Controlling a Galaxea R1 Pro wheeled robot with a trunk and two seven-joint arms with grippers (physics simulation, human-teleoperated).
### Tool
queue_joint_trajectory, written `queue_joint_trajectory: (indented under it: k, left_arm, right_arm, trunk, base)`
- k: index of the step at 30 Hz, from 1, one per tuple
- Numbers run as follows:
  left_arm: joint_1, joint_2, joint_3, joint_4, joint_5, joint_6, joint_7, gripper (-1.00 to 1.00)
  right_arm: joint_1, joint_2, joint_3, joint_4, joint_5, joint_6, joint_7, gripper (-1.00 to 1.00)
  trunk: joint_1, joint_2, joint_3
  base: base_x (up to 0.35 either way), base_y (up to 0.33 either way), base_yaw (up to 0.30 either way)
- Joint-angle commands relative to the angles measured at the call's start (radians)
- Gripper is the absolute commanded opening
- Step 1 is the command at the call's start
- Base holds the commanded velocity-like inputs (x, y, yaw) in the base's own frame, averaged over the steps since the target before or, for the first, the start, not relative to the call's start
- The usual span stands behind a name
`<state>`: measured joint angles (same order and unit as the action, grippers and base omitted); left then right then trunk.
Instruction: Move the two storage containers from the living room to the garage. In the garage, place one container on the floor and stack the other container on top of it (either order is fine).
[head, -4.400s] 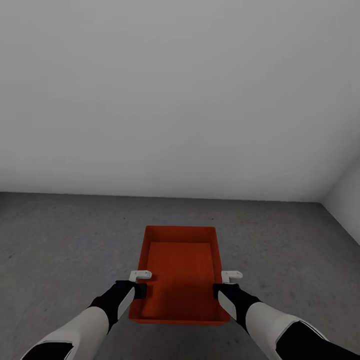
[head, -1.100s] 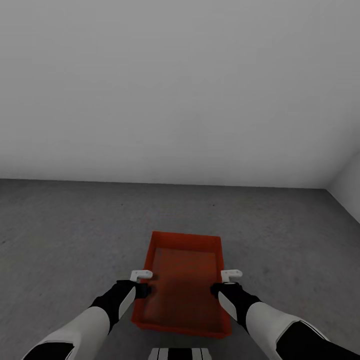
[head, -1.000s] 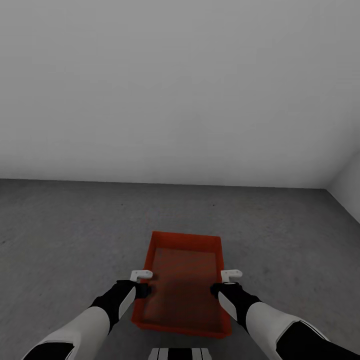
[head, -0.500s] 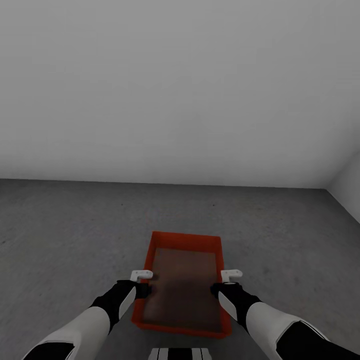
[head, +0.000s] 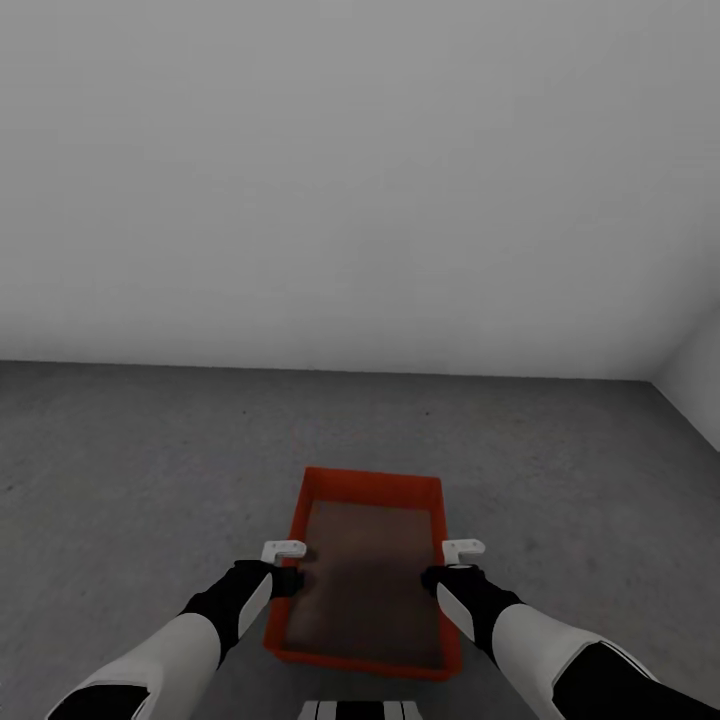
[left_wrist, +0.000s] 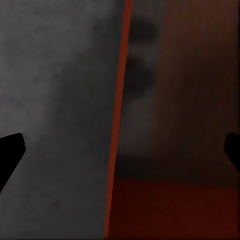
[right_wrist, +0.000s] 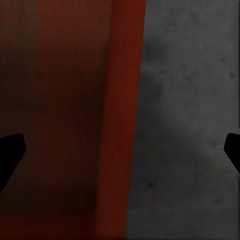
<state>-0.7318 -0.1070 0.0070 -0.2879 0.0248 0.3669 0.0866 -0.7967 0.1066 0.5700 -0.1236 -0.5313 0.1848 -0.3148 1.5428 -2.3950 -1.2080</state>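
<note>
The orange-red bin (head: 365, 575) sits on the grey garage floor (head: 130, 470), near the robot and well short of the white wall (head: 360, 180). In the wrist views the left hand (left_wrist: 120, 150) and right hand (right_wrist: 120, 150) both stand spread wide, each straddling a long wall without pinching it. Best to lift both straight up together, clear of the rims. The second bin's whereabouts can't be judged. The bin's inside looks dark and blurred.

Plain white walls (head: 360, 180), speckled grey concrete floor (head: 130, 450), dim corner
</note>
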Motion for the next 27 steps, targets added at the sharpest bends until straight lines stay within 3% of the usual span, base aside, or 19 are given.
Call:
queue_joint_trajectory:
  k: [1,27]
  left_arm:
    - [0.000,0.000,0.001,-0.002,0.003,0.006,0.004,1.00]
    - [0.000,0.001,0.002,-0.002,0.003,0.006,0.004,1.00]
  right_arm:
    - [0.000,-0.001,0.008,-0.002,-0.006,0.007,-0.006,1.00]
    - [0.000,0.002,0.008,-0.002,-0.006,0.008,-0.010,1.00]
  trunk:
    - [-0.004,0.007,0.002]
    - [-0.104,0.189,0.084]
  base:
    - [0.000,0.000,0.000]
    - [0.000,0.000,0.000]
